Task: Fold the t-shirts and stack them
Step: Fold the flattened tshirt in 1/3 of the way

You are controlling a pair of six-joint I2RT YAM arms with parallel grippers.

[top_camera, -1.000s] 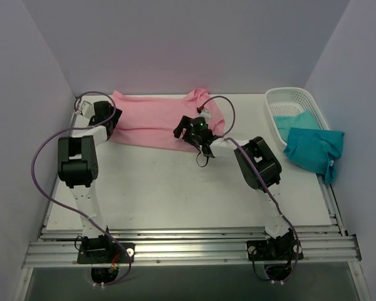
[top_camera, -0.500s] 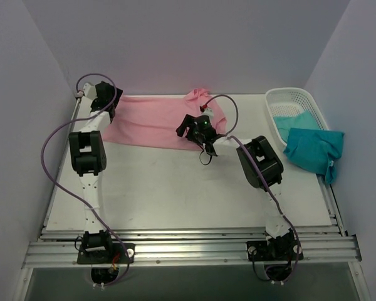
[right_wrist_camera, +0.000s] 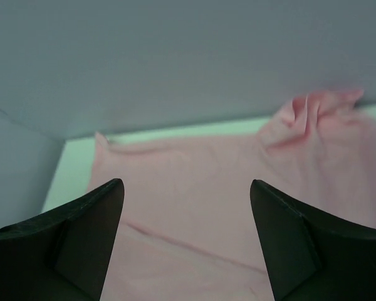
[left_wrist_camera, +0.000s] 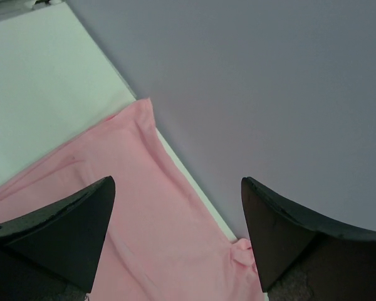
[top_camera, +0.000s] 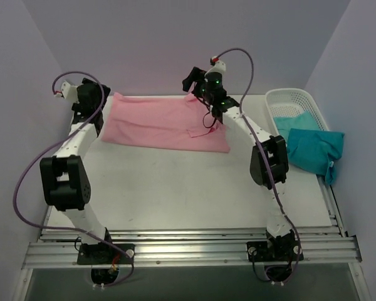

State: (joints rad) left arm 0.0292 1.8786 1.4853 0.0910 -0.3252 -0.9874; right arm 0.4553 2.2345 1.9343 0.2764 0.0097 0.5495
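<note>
The light pink t-shirt point(top_camera: 156, 122) lies flat as a long band across the back of the table, with a small bunched fold at its far right edge. It also shows under the left wrist camera point(left_wrist_camera: 144, 207) and the right wrist camera point(right_wrist_camera: 194, 188). My left gripper point(top_camera: 94, 100) is open and empty, raised above the shirt's left end point(left_wrist_camera: 175, 241). My right gripper point(top_camera: 196, 84) is open and empty, raised by the back wall above the shirt's far edge point(right_wrist_camera: 185, 241). One teal t-shirt point(top_camera: 313, 149) hangs over the basket's near end; another point(top_camera: 293, 119) lies inside it.
The white lattice basket point(top_camera: 288, 97) stands at the back right of the table. The back wall is close behind both grippers, and the side walls close in the table's left and right. Metal rails run along the near edge point(top_camera: 188, 248).
Both grippers have risen from the pink shirt and moved back toward the wall. The shirt now lies flatter and reaches further right and nearer.
</note>
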